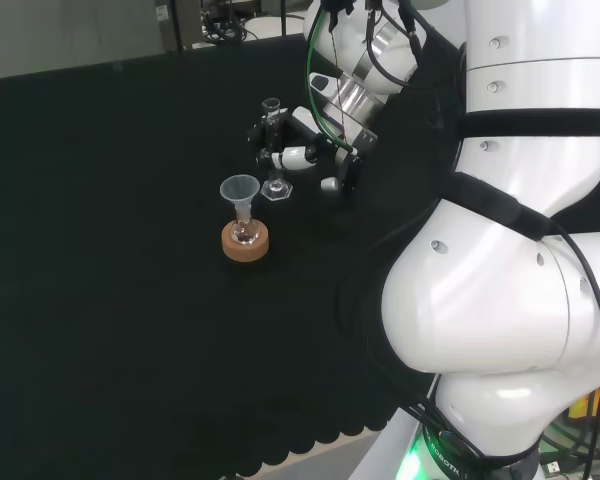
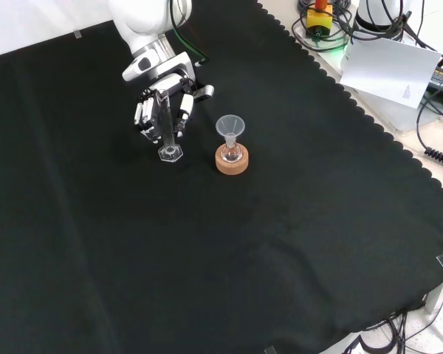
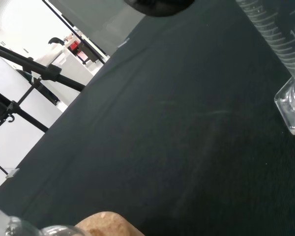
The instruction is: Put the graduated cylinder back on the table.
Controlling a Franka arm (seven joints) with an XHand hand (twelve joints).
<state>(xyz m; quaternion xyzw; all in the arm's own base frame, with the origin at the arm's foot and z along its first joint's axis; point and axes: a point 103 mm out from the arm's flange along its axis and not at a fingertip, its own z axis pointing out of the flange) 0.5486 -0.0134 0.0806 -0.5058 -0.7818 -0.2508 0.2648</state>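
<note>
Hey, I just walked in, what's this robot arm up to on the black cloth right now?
The robot's hand has its fingers curled around a clear graduated cylinder, holding it upright. The cylinder's hexagonal base sits at or just above the black cloth; whether it touches, I cannot tell. Just right of it in the front view, and apart from it, a small flask with a funnel in its neck rests on a cork ring. The hand has not let go yet.

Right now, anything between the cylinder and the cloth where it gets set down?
Nothing visible. The hand has its fingers round the graduated cylinder, whose base looks at or just above bare black cloth. The funnel and flask on the cork ring stand apart, to its right in the front view.
</note>
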